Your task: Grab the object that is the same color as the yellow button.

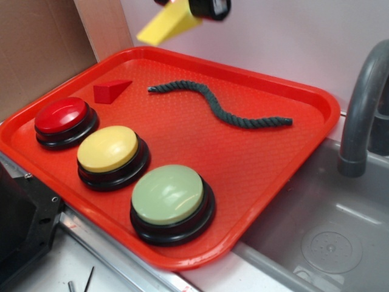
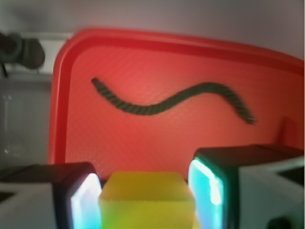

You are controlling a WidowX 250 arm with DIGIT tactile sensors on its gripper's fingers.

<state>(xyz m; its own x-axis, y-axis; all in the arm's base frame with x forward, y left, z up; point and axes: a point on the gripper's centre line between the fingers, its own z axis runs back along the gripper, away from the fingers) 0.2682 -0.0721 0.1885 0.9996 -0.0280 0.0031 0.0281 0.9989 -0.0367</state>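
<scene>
My pincer [image 2: 147, 200] is clamped on the yellow wedge block [image 2: 147, 198], one pad on each side face, and the block is lifted well clear of the red tray [image 1: 285, 158]. In the exterior view it hangs tilted, thin end down, near the tray's far edge. Risk: the matte wedge tapers, so uneven squeeze could let it pivot or slide out. Below, the dark green rope [image 2: 167, 100] lies in a wave across the tray. A dropped block could bounce toward the red wedge [image 1: 110, 90], the yellow button [image 1: 108, 149], or off into the sink [image 1: 316, 243].
</scene>
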